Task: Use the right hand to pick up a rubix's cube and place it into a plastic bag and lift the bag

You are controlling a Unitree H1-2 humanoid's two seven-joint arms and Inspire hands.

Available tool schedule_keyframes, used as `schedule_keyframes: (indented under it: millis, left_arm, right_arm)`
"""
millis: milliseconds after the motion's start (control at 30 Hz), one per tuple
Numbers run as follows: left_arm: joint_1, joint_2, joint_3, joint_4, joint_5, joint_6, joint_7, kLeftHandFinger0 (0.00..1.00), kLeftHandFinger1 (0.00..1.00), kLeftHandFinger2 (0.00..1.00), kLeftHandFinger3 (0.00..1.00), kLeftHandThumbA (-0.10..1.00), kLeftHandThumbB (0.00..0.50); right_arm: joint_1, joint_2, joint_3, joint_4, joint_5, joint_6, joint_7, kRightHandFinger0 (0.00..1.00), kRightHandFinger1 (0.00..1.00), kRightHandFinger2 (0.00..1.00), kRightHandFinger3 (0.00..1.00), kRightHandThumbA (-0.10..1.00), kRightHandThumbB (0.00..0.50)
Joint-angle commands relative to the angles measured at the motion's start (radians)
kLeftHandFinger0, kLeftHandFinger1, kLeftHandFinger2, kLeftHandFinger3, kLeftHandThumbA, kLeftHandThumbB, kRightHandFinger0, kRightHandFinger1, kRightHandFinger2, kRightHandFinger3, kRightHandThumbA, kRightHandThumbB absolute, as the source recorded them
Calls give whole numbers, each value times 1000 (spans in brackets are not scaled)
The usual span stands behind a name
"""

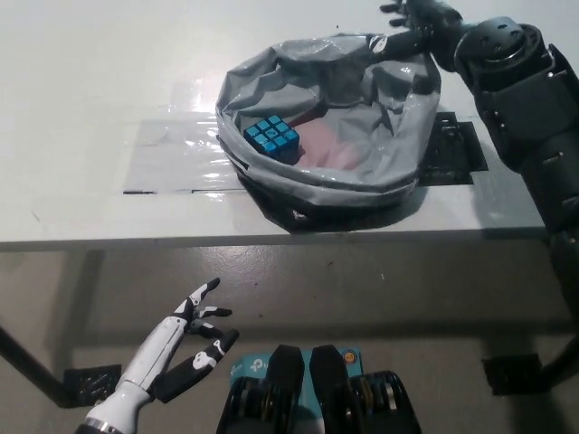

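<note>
**A:** ok so only the head view here, looking steeply down. What's the right hand (418, 20) doing?

**B:** It's up at the far right, right at the far rim of the plastic bag (380, 136). It's black, the arm comes in from the right edge of the picture. The fingers look like they're pinching the bag's edge, and the rim is pulled up toward the hand there, so I'd say clamped on the bag.

**A:** and the cube?

**B:** The cube (270, 139) is inside the bag, on the left side of it, blue squares facing up. It sits down at the bottom near the left wall. There's a pinkish patch showing through the plastic just right of it, can't tell what that is.

**A:** is the bag off the table?

**B:** Can't really tell. The near bottom edge looks like it's close to the near edge of the table (81, 108), with a dark shadow under it. The far side is clearly raised though.

**A:** anything else on the table?

**B:** A clear shiny sheet (176, 158) lying flat, left of the bag and partly under it. Also a dark flat mat (452, 154) poking out on the right, under the bag.

**A:** left hand?

**B:** The left hand (185, 339) is white, low at the near left, below the table edge over the floor. Fingers spread apart, holding nothing.
</note>
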Motion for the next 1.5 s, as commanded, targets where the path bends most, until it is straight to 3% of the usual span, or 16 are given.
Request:
schedule_keyframes:
  millis: [0,167,233,333,433,467,533,667,867,1000,1100,1200,1300,1400,1433,1467]
  left_arm:
    - [-12,17,-3,-29,8,4,-16,700,610,746,1000,795,71]
    - [-15,17,-4,-29,17,0,-10,695,609,749,1000,785,62]
    - [-20,18,-4,-30,14,4,-15,699,613,743,1000,794,86]
    - [-21,18,-4,-33,9,11,-19,702,612,747,1000,771,66]
    - [-26,19,-2,-29,5,8,-20,695,615,756,1000,758,58]
    - [-28,18,-1,-27,3,8,-20,699,614,747,1000,748,60]
    - [-34,18,-1,-16,3,-4,-17,685,605,740,1000,752,64]
    - [-41,18,2,-13,5,-9,-10,671,594,723,1000,749,65]
    - [-73,16,3,10,12,-21,-4,693,615,757,1000,803,80]
    - [-112,15,15,16,11,-16,5,739,697,822,1000,862,85]
    - [-159,14,30,29,-7,-15,9,861,847,940,1000,965,145]
    - [-178,6,42,30,-29,-17,13,1000,1000,1000,1000,1000,142]
    - [-200,2,57,33,-56,-8,11,1000,1000,1000,1000,1000,169]
    - [-208,1,70,29,-80,-1,10,1000,1000,1000,1000,1000,209]
    - [-209,-2,80,23,-106,13,3,1000,1000,1000,1000,1000,236]
    - [-208,-3,82,21,-112,17,1,1000,1000,1000,1000,1000,251]
  right_arm:
    - [-128,-92,-94,-41,202,129,453,1000,1000,1000,1000,441,500]
    - [-129,-100,-104,-16,210,103,526,1000,1000,1000,1000,467,500]
    - [-125,-103,-123,-46,233,132,525,1000,1000,1000,1000,424,500]
    - [-104,-101,-161,-160,253,149,445,1000,1000,1000,1000,549,500]
    - [-81,-101,-169,-320,195,67,292,1000,1000,1000,1000,681,500]
    - [-70,-98,-171,-389,145,17,194,1000,1000,1000,1000,793,500]
    - [-61,-92,-181,-473,88,-75,74,1000,1000,1000,1000,870,500]
    - [-72,-89,-230,-648,50,-133,-42,1000,1000,1000,1000,1000,500]
    - [-56,-147,-280,-985,3,-120,-72,1000,1000,1000,1000,1000,483]
    - [-33,-197,-313,-1169,9,-162,-38,1000,1000,1000,1000,1000,425]
    - [24,-241,-362,-1374,32,-149,-10,1000,1000,1000,1000,1000,456]
    - [109,-274,-404,-1542,39,-124,10,1000,1000,1000,1000,1000,441]
    - [262,-312,-482,-1768,25,-116,15,1000,1000,1000,1000,1000,425]
    - [393,-273,-544,-1924,79,-90,-12,1000,1000,1000,1000,1000,444]
    - [478,-259,-573,-1968,111,-139,-22,1000,1000,1000,1000,1000,449]
    - [499,-256,-580,-1978,119,-152,-24,1000,1000,1000,1000,1000,490]
